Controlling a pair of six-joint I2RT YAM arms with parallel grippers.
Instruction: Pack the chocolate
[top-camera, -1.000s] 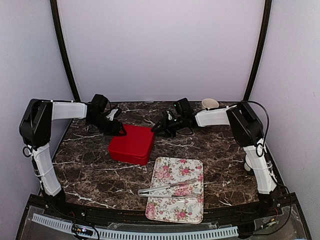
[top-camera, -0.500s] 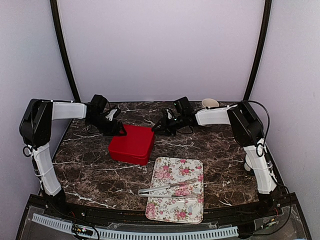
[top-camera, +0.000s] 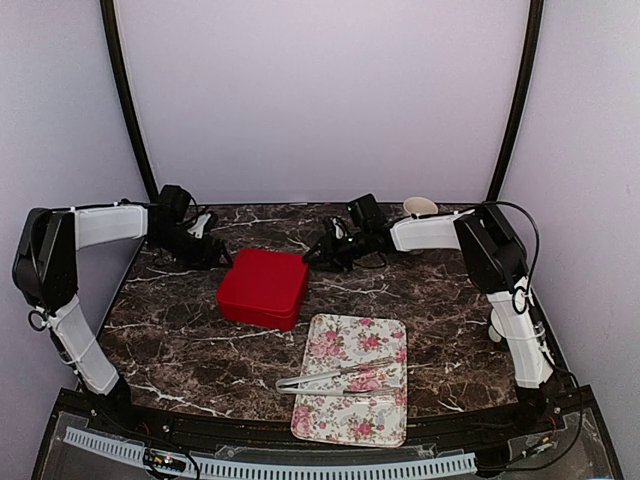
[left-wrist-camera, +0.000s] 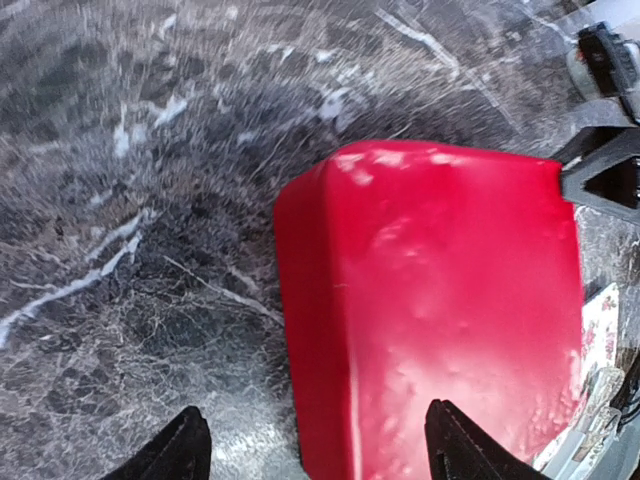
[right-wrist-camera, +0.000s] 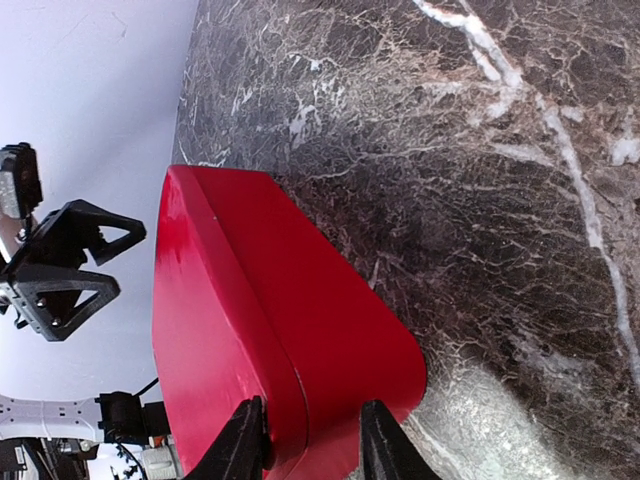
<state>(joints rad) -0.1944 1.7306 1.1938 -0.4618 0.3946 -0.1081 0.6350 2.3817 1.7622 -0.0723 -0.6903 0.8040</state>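
Box (top-camera: 262, 287): red, lid shut.
Left gripper (left-wrist-camera: 315, 455): has drawn back to the left of the box, off its rear-left corner. Jaws have widened and are empty.
Right gripper (right-wrist-camera: 305, 445): unchanged at the box's rear-right corner, jaws narrow. Whether it grips the box cannot be told.
Chocolate: none visible. Likely inside the box, so packing looks nearly finished.

The table (top-camera: 180, 340) is covered whole by the top external view, taken from above its near edge and faced toward the back wall (top-camera: 320, 100). The red box (top-camera: 263, 288) is framed close, from above, by the left wrist view. The same box is viewed low along the table, from the opposite side, by the right wrist view, where the left tool (right-wrist-camera: 95, 262) is seen
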